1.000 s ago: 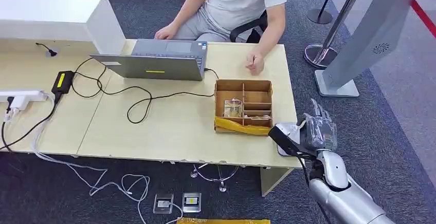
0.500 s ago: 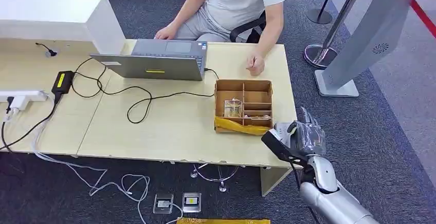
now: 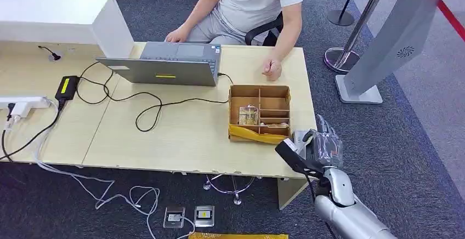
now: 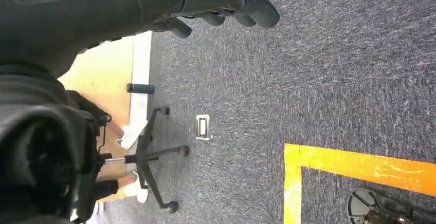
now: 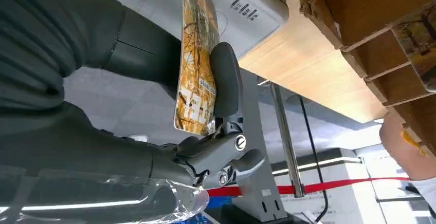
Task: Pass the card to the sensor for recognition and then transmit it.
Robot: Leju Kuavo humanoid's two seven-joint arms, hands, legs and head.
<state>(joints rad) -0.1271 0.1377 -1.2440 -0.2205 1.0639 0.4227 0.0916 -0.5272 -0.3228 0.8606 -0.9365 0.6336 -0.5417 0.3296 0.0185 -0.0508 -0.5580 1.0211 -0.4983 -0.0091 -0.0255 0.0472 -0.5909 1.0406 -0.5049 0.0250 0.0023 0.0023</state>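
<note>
In the right wrist view, my right hand (image 5: 205,147) pinches a card (image 5: 197,64) with a yellow and orange picture between thumb and fingers. The card stands on edge right beside the white sensor box (image 5: 241,8), which lies on the table's corner. In the head view my right hand (image 3: 322,147) hovers over that sensor (image 3: 299,137) at the table's front right corner, hiding most of it. My left hand (image 4: 226,0) hangs over the carpet, fingers loosely bent, holding nothing.
A cardboard box (image 3: 259,113) with compartments and several cards stands just beyond the sensor. A laptop (image 3: 164,66) and cables lie further left on the table (image 3: 181,140). A person (image 3: 257,3) sits at the far side, one hand on the tabletop. A grey stand (image 3: 384,47) rises at the right.
My right hand has moved left and nearer with the card, from beside the table corner to over the sensor. The person and box stay put.
</note>
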